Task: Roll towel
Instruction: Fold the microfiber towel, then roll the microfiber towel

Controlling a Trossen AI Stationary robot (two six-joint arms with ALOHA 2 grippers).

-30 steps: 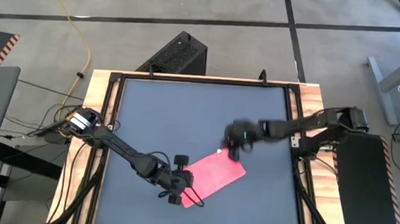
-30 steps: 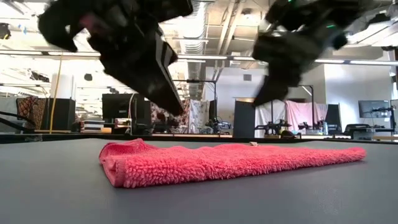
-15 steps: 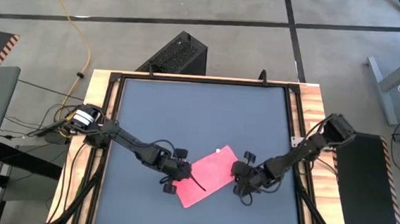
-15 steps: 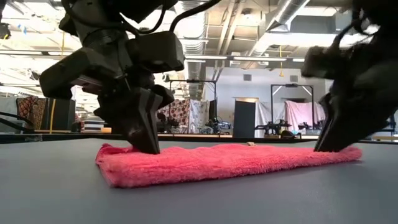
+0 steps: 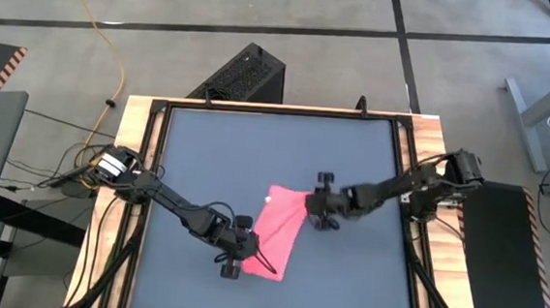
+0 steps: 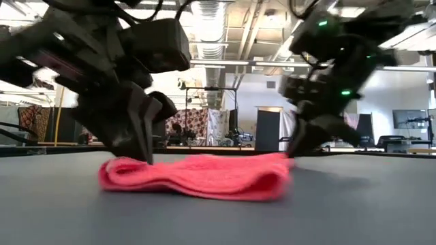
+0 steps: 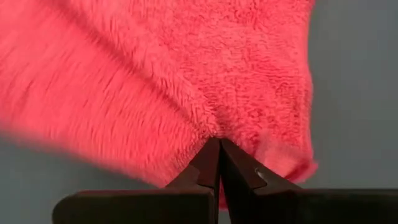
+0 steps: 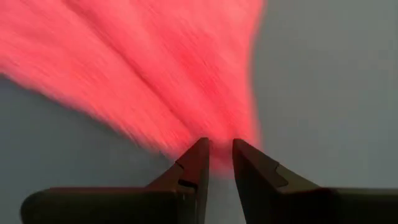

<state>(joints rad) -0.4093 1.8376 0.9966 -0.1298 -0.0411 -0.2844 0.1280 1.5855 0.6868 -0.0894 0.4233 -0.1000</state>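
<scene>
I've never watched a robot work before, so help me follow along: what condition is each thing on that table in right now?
Towel: lying on the table, partly folded over itself, pinched at two ends.
Left gripper: fingers shut, tips pressed on the towel's near end.
Right gripper: fingers close together, gripping the towel's far corner.
Table: dark grey, bare around the towel.

Overhead camera looking straight down on the worktop (image 5: 256, 153), level camera at worktop height, two close wrist cameras, all sharing the towel (image 5: 279, 240).
</scene>
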